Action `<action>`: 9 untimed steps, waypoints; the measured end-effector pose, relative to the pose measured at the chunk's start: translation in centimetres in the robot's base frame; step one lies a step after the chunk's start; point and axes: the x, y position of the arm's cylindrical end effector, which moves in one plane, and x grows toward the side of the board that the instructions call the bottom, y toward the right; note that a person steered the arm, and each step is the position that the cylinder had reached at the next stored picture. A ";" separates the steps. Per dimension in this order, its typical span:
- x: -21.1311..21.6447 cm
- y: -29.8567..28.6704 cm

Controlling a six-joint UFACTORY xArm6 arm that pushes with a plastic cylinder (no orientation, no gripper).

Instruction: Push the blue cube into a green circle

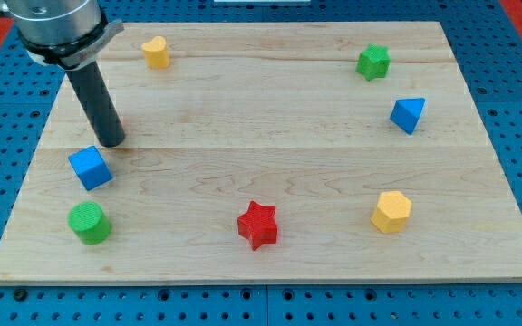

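The blue cube (91,167) sits near the board's left edge. The green circle, a short green cylinder (89,223), stands just below it toward the view's bottom, a small gap apart. My tip (110,142) is on the board just above and slightly right of the blue cube, very close to its upper corner; I cannot tell whether it touches. The dark rod rises to the top left, where the arm's grey body fills the corner.
On the wooden board (270,109): a yellow heart (156,52) at top left, a green star (372,62) at top right, a blue triangular block (408,114) at right, a yellow hexagon (391,211) at bottom right, a red star (258,225) at bottom centre.
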 end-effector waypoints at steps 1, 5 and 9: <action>0.5 -2.3; 5.8 -1.5; 4.5 0.4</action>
